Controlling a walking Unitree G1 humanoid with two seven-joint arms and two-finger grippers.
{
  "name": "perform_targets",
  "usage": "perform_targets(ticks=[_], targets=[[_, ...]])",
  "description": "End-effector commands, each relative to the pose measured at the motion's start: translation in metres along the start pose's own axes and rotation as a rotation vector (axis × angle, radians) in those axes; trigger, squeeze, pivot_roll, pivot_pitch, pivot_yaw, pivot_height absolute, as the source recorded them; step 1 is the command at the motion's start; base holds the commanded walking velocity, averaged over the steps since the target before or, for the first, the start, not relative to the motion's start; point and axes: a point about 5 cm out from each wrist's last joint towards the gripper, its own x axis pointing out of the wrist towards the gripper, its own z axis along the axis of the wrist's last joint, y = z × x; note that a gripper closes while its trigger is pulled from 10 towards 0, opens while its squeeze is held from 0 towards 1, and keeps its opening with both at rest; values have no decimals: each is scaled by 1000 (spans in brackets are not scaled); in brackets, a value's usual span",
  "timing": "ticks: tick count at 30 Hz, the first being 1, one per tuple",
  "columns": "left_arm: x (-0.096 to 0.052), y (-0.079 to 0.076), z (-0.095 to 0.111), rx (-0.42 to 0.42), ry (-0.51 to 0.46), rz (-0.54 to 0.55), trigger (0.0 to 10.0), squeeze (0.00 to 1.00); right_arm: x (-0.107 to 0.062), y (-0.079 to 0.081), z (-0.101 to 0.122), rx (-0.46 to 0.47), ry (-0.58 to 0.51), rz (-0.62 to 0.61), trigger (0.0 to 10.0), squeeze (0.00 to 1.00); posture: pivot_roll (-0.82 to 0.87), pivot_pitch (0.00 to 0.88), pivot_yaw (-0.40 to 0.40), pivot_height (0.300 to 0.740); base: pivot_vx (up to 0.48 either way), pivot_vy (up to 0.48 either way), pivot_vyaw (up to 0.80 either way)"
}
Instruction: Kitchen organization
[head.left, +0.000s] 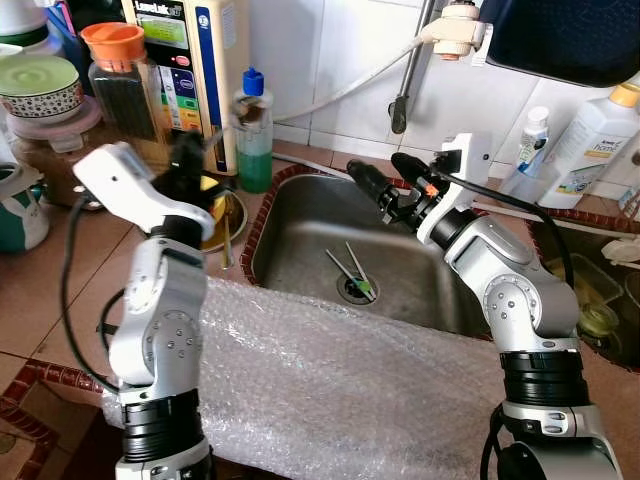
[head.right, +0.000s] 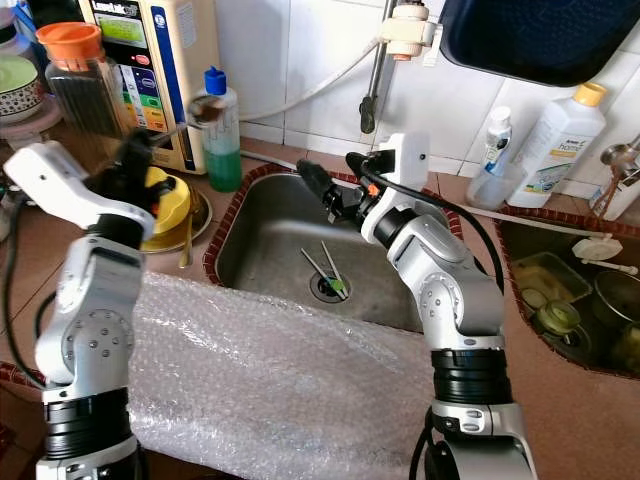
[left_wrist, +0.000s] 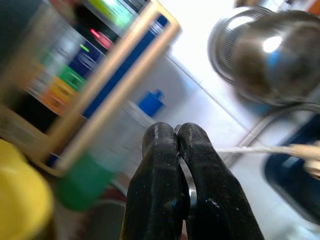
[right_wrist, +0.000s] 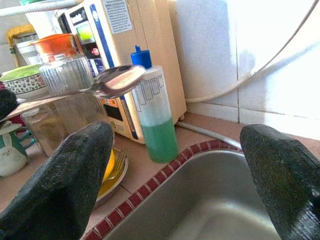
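Observation:
My left gripper (head.left: 190, 150) is shut on the handle of a metal spoon (head.right: 207, 110) and holds it up over the counter. The spoon's bowl (right_wrist: 117, 80) points toward the green soap bottle (head.left: 254, 140). In the left wrist view the two fingers (left_wrist: 160, 165) press together on the thin handle. My right gripper (head.left: 385, 172) hangs open over the back of the steel sink (head.left: 300, 215), holding nothing. Two chopsticks (head.left: 350, 268) with a green end lie at the sink drain.
A metal plate with a yellow item (head.right: 165, 195) and a fork (right_wrist: 117, 167) sits left of the sink. Bubble wrap (head.left: 330, 390) covers the front counter. A water purifier (head.left: 190, 60), an orange-lidded jar (head.left: 120, 80) and white bottles (head.left: 590, 140) line the back. A second basin (head.right: 560, 290) holds dishes.

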Motion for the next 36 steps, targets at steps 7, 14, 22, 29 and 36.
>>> perform_targets(ticks=[7, 14, 22, 29, 36], targets=[[0, -31, -22, -174, 129, -206, 0, 0, 19, 0, 9, 306, -65, -48, 10000, 0, 60, 23, -73, 740, 0, 0, 0], [-3, -39, -35, -219, 187, -243, 0, 0, 31, 8, 12, 441, -73, -12, 10000, 0, 59, 23, -75, 740, 0, 0, 0], [-8, -47, -42, -260, 221, -279, 0, 0, 40, 15, 11, 546, -60, 5, 10000, 0, 54, 27, -75, 740, 0, 0, 0], [-8, -51, -43, -258, 231, -302, 0, 0, 43, 21, 10, 587, -52, 19, 10000, 0, 51, 25, -74, 740, 0, 0, 0], [-8, -51, -44, -261, 240, -309, 0, 0, 47, 25, 6, 595, -43, 26, 6235, 0, 51, 24, -75, 740, 0, 0, 0]])
